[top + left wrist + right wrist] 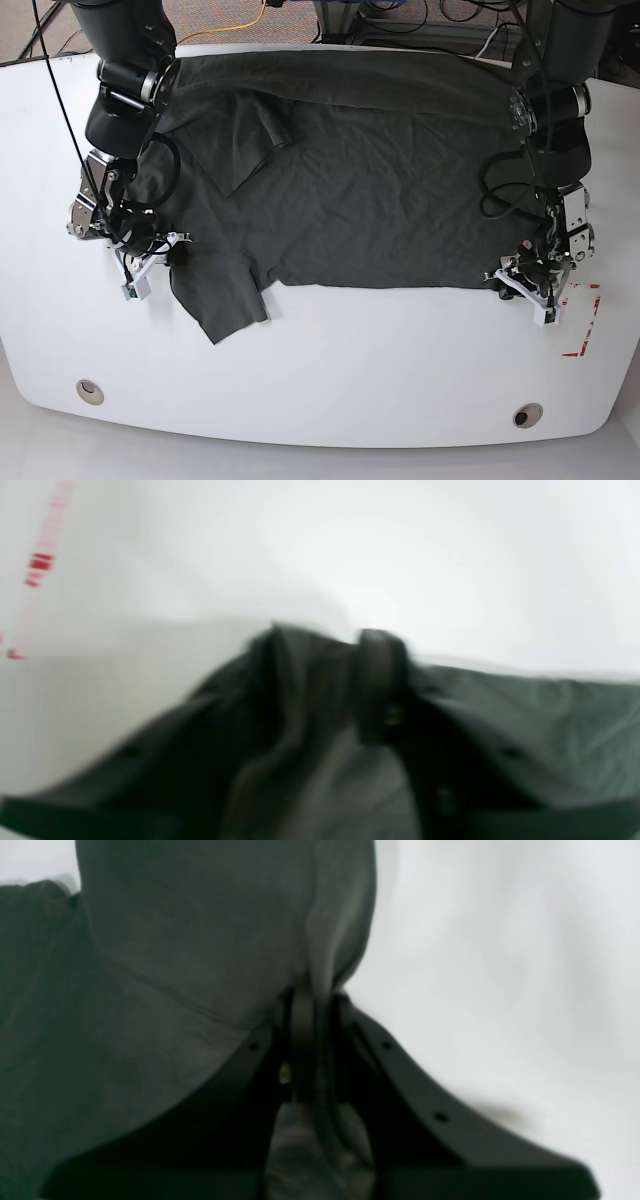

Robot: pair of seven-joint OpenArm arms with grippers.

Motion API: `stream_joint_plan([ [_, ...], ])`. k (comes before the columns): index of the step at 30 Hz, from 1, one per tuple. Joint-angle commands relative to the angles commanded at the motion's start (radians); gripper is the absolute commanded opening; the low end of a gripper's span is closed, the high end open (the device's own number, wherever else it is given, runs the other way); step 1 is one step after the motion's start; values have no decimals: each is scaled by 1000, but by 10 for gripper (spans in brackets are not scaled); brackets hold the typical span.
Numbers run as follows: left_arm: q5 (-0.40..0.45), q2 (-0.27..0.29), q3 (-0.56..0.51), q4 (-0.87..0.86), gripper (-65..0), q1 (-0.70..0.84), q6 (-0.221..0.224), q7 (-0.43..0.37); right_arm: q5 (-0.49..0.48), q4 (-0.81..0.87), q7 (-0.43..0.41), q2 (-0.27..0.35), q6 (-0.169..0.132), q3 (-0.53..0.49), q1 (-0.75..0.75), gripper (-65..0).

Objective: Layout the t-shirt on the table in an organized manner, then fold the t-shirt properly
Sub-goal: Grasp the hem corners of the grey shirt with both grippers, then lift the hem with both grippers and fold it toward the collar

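While wrist views blur, base shows t-shirt (370,170) spread

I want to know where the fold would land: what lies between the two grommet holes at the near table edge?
In the base view, only bare glossy white tabletop lies between the left round grommet hole and the right round grommet hole; the dark charcoal-grey t-shirt ends farther back.

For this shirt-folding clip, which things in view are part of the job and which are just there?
Part of the job:
- t-shirt
- table
- left gripper, open at the t-shirt's edge
- right gripper, shut on the t-shirt

Just there:
- red tape
- two round holes
- cables behind the table
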State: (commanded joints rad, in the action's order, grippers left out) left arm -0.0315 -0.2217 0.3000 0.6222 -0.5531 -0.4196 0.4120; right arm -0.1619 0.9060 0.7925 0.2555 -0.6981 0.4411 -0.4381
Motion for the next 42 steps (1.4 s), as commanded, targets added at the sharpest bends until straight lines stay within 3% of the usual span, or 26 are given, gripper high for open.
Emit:
stream_joint_plan([
  [6, -2, 0, 0, 21, -537, 11, 2, 0, 0, 2, 0, 0, 0, 0, -2, -620],
  [12, -3, -2, 2, 130, -650, 18, 0, 46, 0, 52, 18, 0, 0, -2, -3, -644],
  [29, -11, 0, 6, 532, -650, 101, -3, 278, -2, 374, 256, 0, 0, 0, 6, -650],
  [38, -152, -17, 8, 730, -650, 209, -3, 411, -9, 572, 371, -2, 0, 2, 101, -650],
  [42, -178, -26, 8, 827, -650, 270, -3, 457, -75, 674, 422, -2, 0, 5, 164, -650],
])
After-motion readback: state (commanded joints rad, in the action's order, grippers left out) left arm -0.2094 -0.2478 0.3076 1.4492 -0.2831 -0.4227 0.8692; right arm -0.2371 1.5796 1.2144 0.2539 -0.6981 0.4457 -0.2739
